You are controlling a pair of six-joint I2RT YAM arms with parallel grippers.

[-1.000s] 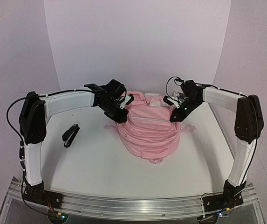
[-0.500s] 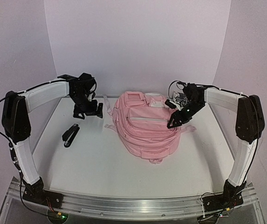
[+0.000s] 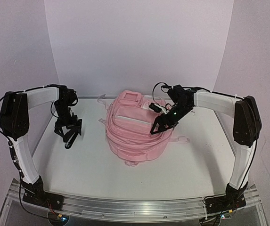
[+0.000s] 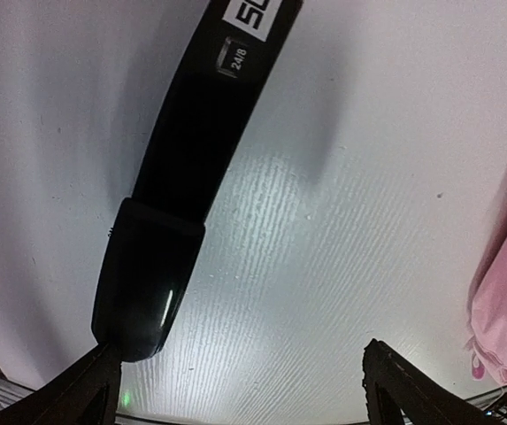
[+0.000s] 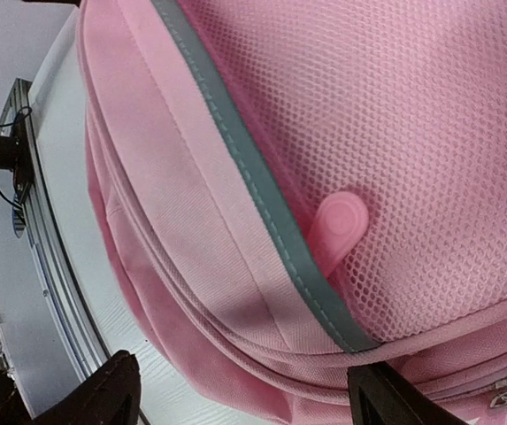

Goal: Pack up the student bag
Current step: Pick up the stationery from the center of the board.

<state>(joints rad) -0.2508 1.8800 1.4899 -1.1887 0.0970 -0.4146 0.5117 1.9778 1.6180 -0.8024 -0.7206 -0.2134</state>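
Jaws wide and empty, the left tool hovers over a long black bar on the white desk. At centre lies the pink student bag. Over its right side the right tool, also spread wide, faces a loose pink item tucked into the bag's pocket beside a grey strip. The likely next move is for the left tool to close on the black bar, while the right lifts away from the bag.
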